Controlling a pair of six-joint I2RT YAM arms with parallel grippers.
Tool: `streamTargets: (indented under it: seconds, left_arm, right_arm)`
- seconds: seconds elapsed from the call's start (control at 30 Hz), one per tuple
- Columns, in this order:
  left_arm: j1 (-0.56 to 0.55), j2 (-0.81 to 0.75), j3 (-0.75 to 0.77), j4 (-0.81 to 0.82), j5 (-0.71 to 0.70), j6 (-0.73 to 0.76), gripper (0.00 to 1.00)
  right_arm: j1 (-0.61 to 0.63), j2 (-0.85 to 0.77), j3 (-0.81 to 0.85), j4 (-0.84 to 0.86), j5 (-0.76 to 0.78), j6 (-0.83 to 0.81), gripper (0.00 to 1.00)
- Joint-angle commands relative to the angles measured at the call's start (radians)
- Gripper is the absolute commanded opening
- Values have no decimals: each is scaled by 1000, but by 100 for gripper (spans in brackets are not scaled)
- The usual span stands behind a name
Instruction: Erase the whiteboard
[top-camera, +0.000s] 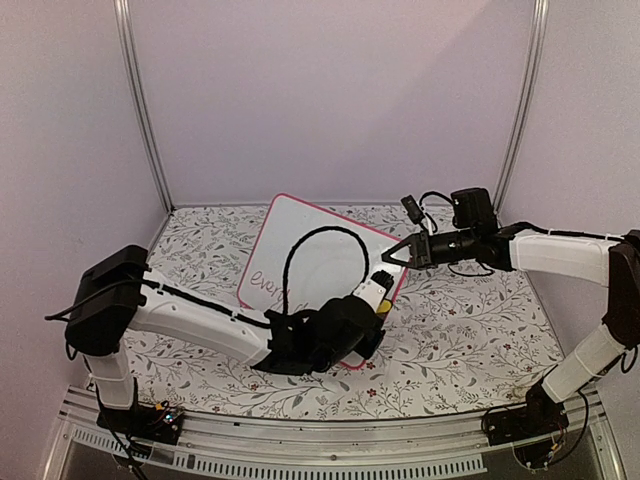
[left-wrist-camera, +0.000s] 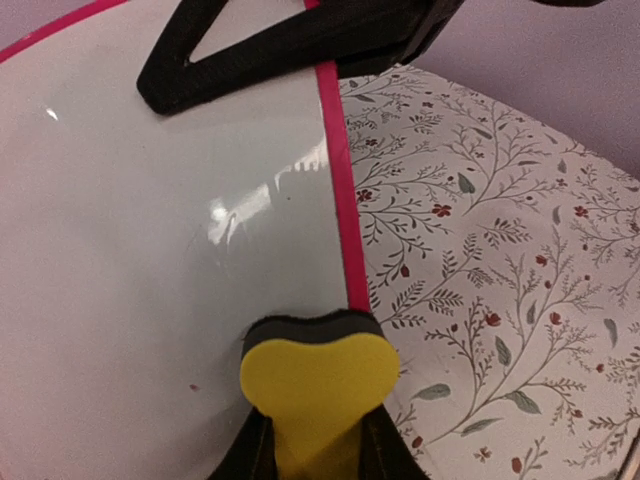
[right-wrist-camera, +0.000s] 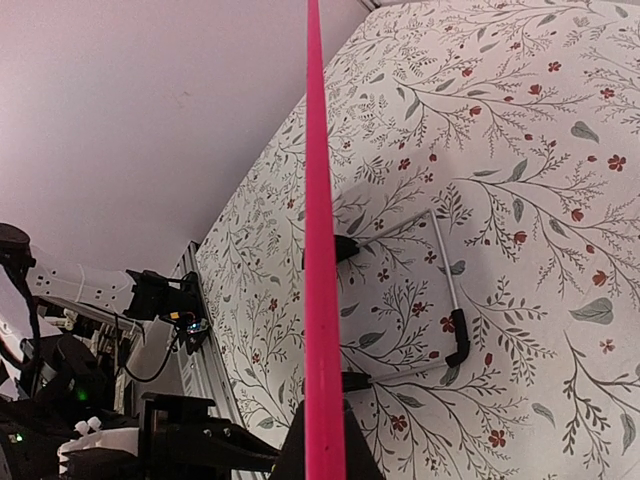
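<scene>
Since board (top-camera: 325, 265) sits tilted up mid-table w/ R claw (top-camera: 400, 253) clenched on its right frame edge, main risk is board twisting or slipping out of that pinch. R wrist view shows only the thin pink rim btwn the fingers, so hold looks marginal. L claw (top-camera: 365, 305) is clamped on eraser (left-wrist-camera: 318, 375), whose felt is on the white just beside the frame, about midway down the right edge. A hard push there could lever board against R's grip or skid it on table (top-camera: 470, 330). Eraser that close to the rim could also ride off the edge and lose contact. Red writing (top-camera: 268, 285) is lower-left, well apart from eraser, unerased, so a long sweep across is needed. Black cable (top-camera: 340, 229) loops in front of board and could snag or drag during that sweep. Wire stand (right-wrist-camera: 448, 300) shows behind board; can't tell if it's bearing load, so tip-back is possible.
</scene>
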Motion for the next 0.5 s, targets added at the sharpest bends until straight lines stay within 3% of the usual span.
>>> streamTargets:
  seconds: [0.0,0.3,0.47]
  left_arm:
    - [6,77,-36,-79,-14,-70,0]
    - [43,-165,-217,-123,-195,-143,0]
    - [100,-308,-274,-119,-208,-143,0]
  right_arm:
    - [56,-29,-8,-125,1,18,0]
    - [56,-49,-18,-110,-9,33,0]
    - [56,-57,-30,-104,-7,39,0]
